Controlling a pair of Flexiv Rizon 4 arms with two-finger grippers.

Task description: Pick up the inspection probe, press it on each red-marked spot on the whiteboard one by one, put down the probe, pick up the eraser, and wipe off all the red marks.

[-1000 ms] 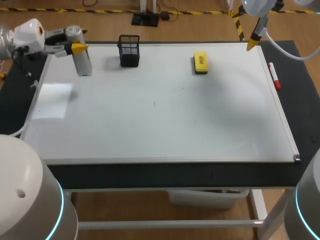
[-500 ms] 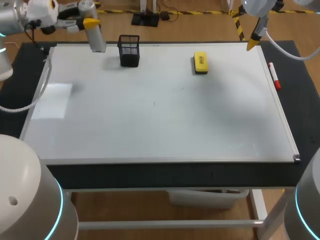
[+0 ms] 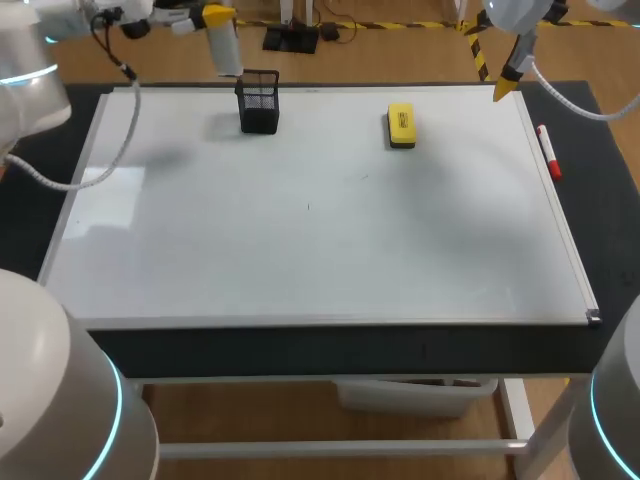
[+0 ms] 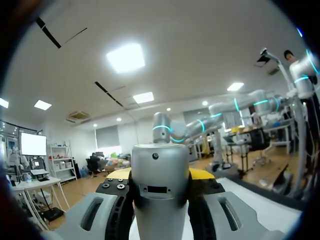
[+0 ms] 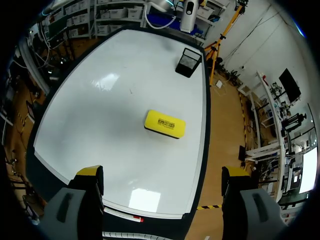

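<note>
White whiteboard (image 3: 300, 240) covers the worktop, and we see a few tiny marks on it. Our left gripper (image 3: 213, 16) has travelled from the left edge along the far edge and now hangs just beside the black mesh holder (image 3: 259, 102), jaws pinching the grey inspection probe (image 3: 227, 50). We judge the pressing finished and the putting down next. Our right gripper (image 5: 162, 176) hovers over the far right corner, jaws spread. The yellow eraser (image 3: 401, 126) lies between it and the holder.

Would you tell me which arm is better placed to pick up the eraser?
Right: the right claw is open and empty with the eraser ahead; the left claw holds the probe.
</note>
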